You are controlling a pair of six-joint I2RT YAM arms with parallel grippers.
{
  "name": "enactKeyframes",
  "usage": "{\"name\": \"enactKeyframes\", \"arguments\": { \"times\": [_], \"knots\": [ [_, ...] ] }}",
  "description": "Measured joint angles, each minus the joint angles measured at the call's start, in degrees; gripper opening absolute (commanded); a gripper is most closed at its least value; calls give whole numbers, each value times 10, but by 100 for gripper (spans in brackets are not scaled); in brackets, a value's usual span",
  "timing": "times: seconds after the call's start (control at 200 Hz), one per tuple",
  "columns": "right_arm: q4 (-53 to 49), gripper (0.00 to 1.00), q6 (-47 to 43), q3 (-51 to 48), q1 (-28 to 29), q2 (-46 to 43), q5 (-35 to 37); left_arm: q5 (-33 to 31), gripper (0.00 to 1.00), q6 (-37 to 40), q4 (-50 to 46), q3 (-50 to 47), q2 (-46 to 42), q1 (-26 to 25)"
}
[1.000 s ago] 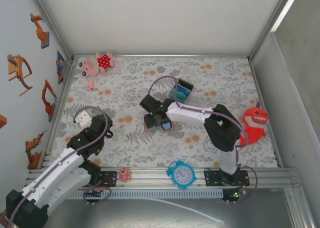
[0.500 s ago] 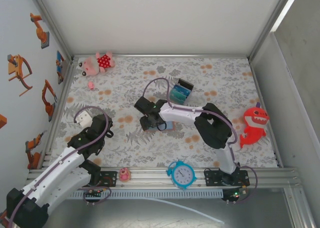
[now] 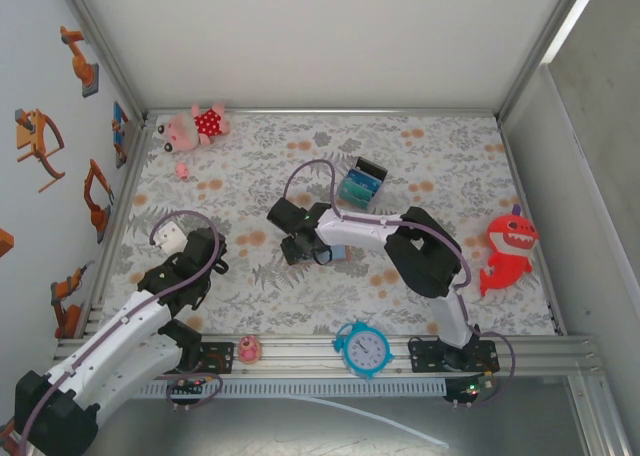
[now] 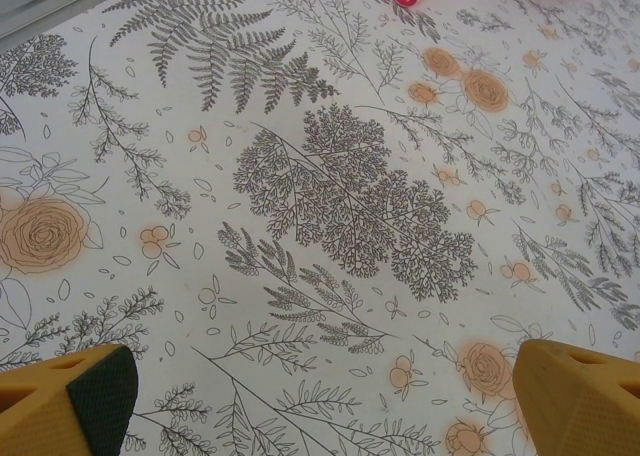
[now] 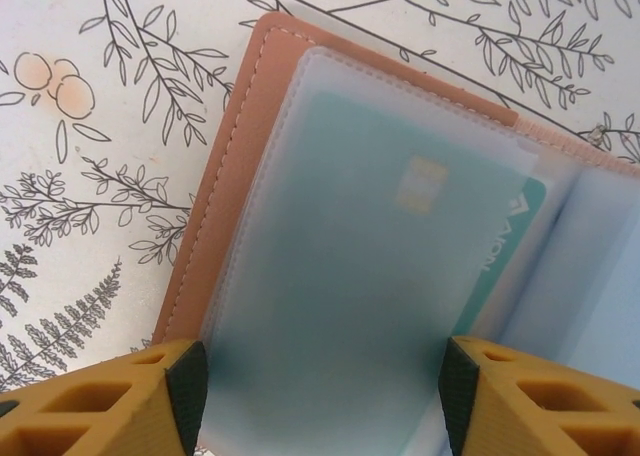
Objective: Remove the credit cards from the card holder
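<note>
Right arm [image 3: 375,228], moved: eased slightly lower since a second ago, wrist still over the holder.
Table [image 3: 440,166]: covered in a fern-and-flower print cloth.
Left arm [image 3: 130,326]: folded at the near left, wrist above bare cloth.
Card holder [image 5: 225,176]: lying open and flat at mid-table, just near-left of the black box [image 3: 362,181] of teal cards; tan leather edge on the left, frosted sleeve on top.
Card [image 5: 400,246]: teal, tucked inside the sleeve, chip showing through.
Right claw [image 5: 320,396]: spread partway, hanging right over the sleeve, one pad [image 5: 188,386] by its left edge; contact impossible to tell; clamped on nothing.
Left claw [image 4: 325,401]: spread wide, holding nothing.
</note>
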Motion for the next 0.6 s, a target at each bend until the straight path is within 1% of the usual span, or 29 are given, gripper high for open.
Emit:
{"name": "enactKeyframes", "arguments": {
  "times": [0.12,0.316,0.531,0.601],
  "knots": [
    [20,53,-5,-20,-4,-12,-9,0,97,0,0,0,0,0],
    [45,40,-13,-49,-22,-30,-33,4,97,9,0,1,-8,0],
    [54,25,-57,-73,-31,-49,-53,26,97,37,7,8,-16,0],
    [55,23,-74,-79,-31,-54,-66,37,97,43,15,8,-15,-3]
  ]
}}
